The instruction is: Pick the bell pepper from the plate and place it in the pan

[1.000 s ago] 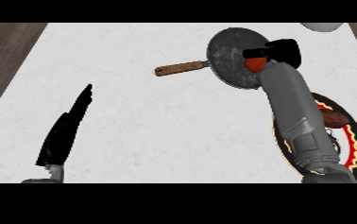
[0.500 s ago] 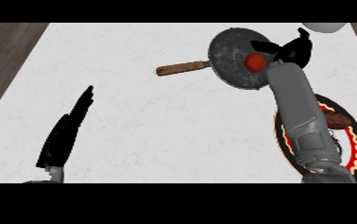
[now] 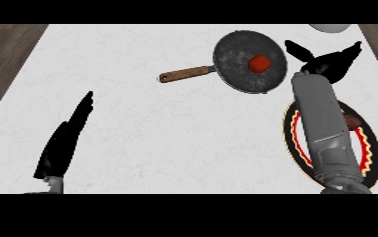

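Note:
A red bell pepper [image 3: 259, 63] lies inside the dark grey pan [image 3: 235, 70], right of the pan's middle. The pan has a brown wooden handle [image 3: 185, 74] pointing left. My right hand [image 3: 328, 62] hovers just right of the pan, open with fingers spread, holding nothing. Its grey forearm [image 3: 325, 126] crosses over the plate [image 3: 291, 131], a dark plate with a red and yellow zigzag rim at the right edge. My left hand [image 3: 65, 141] rests open at the lower left, fingers straight and pointing up.
A white rounded object [image 3: 332, 28] shows at the top right edge. A strip of dark wood [image 3: 16, 46] runs beside the white counter at the upper left. A small brown item [image 3: 353, 122] lies on the plate by the forearm.
My right hand has opened and drawn away to the right of the pan, leaving the bell pepper lying in it. The left hand has stayed put.

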You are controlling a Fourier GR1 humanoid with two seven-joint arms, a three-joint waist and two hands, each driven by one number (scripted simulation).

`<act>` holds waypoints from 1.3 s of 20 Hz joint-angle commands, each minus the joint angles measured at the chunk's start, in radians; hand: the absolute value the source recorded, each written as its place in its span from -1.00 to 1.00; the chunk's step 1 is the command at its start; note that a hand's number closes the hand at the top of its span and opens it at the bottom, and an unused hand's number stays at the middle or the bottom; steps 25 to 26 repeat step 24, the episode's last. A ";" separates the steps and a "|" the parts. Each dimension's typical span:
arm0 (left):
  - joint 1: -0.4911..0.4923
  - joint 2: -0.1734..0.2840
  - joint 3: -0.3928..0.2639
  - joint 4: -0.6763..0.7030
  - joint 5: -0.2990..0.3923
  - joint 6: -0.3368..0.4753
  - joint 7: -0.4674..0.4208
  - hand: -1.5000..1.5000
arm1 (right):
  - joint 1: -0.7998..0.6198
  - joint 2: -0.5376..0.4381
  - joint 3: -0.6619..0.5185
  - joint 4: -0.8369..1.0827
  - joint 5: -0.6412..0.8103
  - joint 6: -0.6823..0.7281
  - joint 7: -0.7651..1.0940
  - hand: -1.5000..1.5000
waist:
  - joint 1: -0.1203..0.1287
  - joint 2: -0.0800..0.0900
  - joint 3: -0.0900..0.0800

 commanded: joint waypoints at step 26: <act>0.094 0.015 0.060 -0.061 0.014 -0.029 0.018 0.00 | 1.169 0.090 0.677 -1.172 -0.058 -0.028 0.225 -1.00 | -0.070 -0.028 -0.005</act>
